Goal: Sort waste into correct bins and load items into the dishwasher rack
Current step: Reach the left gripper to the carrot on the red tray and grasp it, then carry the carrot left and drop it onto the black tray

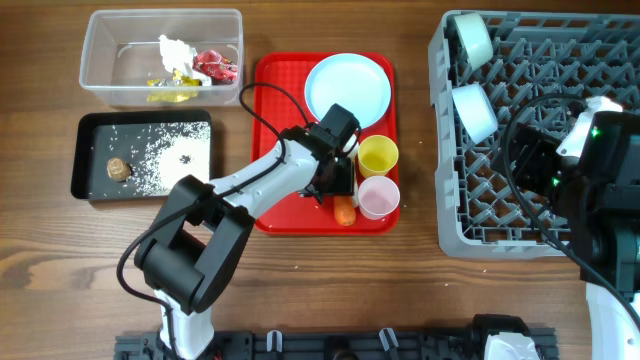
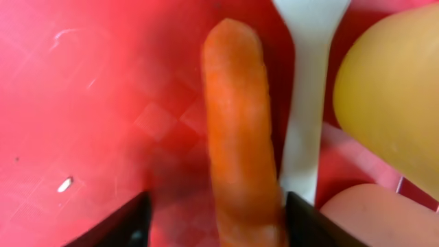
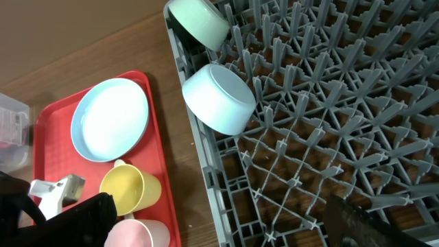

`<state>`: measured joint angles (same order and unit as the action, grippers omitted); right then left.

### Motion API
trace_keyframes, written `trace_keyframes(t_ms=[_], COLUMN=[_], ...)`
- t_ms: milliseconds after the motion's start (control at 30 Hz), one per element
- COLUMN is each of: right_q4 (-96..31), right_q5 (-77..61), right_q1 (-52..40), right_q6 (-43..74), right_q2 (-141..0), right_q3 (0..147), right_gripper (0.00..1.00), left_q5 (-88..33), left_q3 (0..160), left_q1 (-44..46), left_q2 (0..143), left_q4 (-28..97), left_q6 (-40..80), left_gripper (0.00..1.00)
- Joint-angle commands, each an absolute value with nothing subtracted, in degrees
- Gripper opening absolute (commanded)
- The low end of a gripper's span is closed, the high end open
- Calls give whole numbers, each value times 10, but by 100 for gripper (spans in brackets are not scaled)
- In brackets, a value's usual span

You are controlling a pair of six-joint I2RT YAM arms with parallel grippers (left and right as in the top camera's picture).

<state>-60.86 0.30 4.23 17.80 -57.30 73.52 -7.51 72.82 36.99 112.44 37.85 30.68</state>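
The orange carrot (image 1: 344,211) (image 2: 236,123) lies on the red tray (image 1: 275,140) beside the white spoon (image 2: 305,103). My left gripper (image 2: 216,219) is low over it and open. Its jaws stand either side of the carrot's near end: the right one is against it, the left one a gap away. The yellow cup (image 1: 378,155), pink cup (image 1: 378,197) and blue plate (image 1: 348,88) share the tray. Two pale bowls (image 1: 472,38) (image 1: 474,110) rest in the grey rack (image 1: 445,230). My right gripper (image 3: 219,226) hangs wide open and empty over the rack.
The clear tub (image 1: 100,60) at the back left holds white tissue (image 1: 175,48) and red and yellow wrappers (image 1: 215,66). In front of it, the black tray (image 1: 90,150) holds rice grains (image 1: 165,150) and a brown lump (image 1: 118,168). Bare wood lies between tray and rack.
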Motion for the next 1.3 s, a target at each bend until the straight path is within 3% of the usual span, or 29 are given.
trace_keyframes(t_ms=[0, 167, 333, 767, 1267], right_q4=[-609, -610, -610, -611, -620], right_q5=[13, 13, 13, 13, 13], right_q1=[44, 44, 44, 44, 44], right_q6=[180, 180, 180, 180, 180], right_q2=[-573, -573, -573, -573, -573], right_q3=[735, 735, 735, 735, 735], right_gripper=[100, 100, 100, 100, 100], left_q5=[-67, -68, -68, -69, -12], left_q3=[728, 728, 728, 728, 728], left_q1=[372, 372, 368, 264, 15], left_q2=[1133, 1133, 1131, 1019, 894], left_q4=[376, 376, 382, 470, 509], left_q6=[300, 300, 300, 300, 287], left_gripper=[48, 25, 18, 15, 17])
